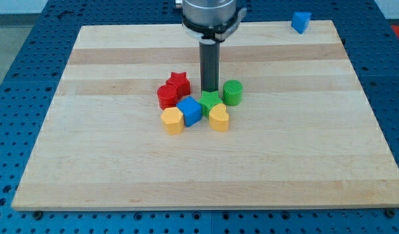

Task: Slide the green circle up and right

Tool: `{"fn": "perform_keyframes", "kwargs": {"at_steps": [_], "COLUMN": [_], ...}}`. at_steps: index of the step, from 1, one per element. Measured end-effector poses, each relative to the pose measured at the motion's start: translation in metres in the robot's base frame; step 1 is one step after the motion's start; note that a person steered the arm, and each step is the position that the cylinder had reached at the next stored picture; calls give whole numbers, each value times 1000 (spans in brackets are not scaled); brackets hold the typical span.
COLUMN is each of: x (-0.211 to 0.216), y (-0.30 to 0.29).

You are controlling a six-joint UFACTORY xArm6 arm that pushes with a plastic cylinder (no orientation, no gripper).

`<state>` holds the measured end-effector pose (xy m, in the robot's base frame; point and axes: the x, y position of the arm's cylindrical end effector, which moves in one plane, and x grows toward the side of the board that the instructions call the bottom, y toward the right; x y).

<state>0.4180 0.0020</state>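
Dark rod, no jaws: my tip (210, 91) holds nothing and can only push. It stands just left of the green circle (232, 92), with the green star (210, 101) right below it. Small, stiff and light, the circle should slide easily, though its round side may roll off my tip; I would push from its lower left. Blue cube (190, 111), yellow block (173, 120) and two red blocks (173, 90) crowd the left. Up and right the wooden bench (303, 149) lies open; a blue block (301, 22) sits at the far corner.

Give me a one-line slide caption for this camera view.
My tip rests just left of the green circle, above the green star, in a cluster of red, blue and yellow blocks on the wooden board.
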Motion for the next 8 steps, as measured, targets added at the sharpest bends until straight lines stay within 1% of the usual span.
{"fn": "perform_keyframes", "kwargs": {"at_steps": [1, 3, 4, 6, 7, 8], "x": [19, 14, -6, -63, -89, -101], "y": [5, 47, 59, 63, 76, 107]}}
